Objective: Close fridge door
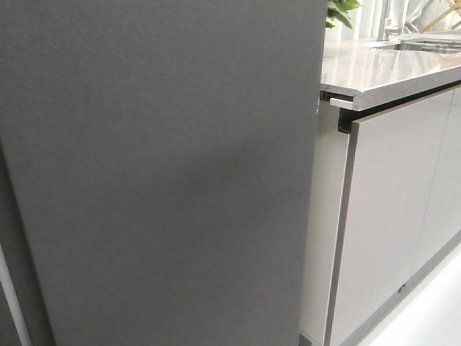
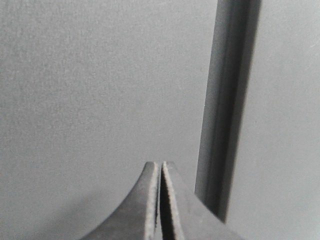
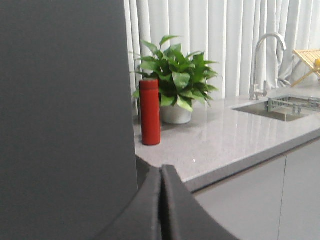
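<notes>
**Big grey door filling the view, both claws pinched together**

So the tall, flat, matte dark-grey fridge door (image 1: 166, 166) takes up the whole left and middle of the front view, top to bottom. The surface is plain and slightly grainy, with no handle showing, and its right edge runs straight down just beside the cabinets. At the far left there's a narrow darker strip with a thin pale line beside it, but I can't tell what that is.

The left claw (image 2: 160, 200) has its two dark fingers pressed flat together with nothing between them, tips pointing at the same grainy grey panel. Can't tell if it's actually touching. A vertical groove (image 2: 227, 110) runs down the panel just beside the tips, with more grey surface past it.

Moving right, the right claw (image 3: 161, 205) is also pinched together and empty, sitting just at the door's edge, where the speckled light-grey stone worktop (image 3: 225, 140) begins. On that worktop a tall red cylindrical bottle (image 3: 150, 112) stands upright near the door, with a leafy green plant in a white pot (image 3: 176, 80) close behind it. Further right there's a sunken metal sink (image 3: 282, 109) with a curved chrome tap (image 3: 264, 60), white curtains behind. Below the worktop sit glossy light-grey cabinet doors (image 1: 392, 209).
</notes>
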`<state>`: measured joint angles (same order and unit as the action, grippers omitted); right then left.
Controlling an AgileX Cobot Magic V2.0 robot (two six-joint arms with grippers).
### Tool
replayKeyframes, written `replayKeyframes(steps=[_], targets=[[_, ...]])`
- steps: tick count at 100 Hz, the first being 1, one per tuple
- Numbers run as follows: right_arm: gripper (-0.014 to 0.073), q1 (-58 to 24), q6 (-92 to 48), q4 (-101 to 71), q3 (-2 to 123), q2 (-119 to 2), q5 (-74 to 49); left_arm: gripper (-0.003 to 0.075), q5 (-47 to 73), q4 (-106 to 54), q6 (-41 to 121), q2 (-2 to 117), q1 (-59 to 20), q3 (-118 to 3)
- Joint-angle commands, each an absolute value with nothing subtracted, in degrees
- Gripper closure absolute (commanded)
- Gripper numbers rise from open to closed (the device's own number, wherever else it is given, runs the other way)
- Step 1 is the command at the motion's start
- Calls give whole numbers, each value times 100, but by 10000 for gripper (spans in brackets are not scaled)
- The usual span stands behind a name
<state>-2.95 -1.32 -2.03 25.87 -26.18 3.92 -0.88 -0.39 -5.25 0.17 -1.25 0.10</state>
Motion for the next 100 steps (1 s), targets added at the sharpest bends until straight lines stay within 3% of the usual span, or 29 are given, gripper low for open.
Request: replayKeyframes(steps=[1, 31, 100], targets=[[670, -243, -175, -188, 2156, -2161, 839, 741, -528, -48, -545, 126, -134, 170], [670, -58, -175, -188, 716, -892, 846, 741, -528, -48, -545, 126, -134, 170], [670, -45, -175, -188, -134, 103, 712, 741, -528, -48, -545, 126, -134, 170]])
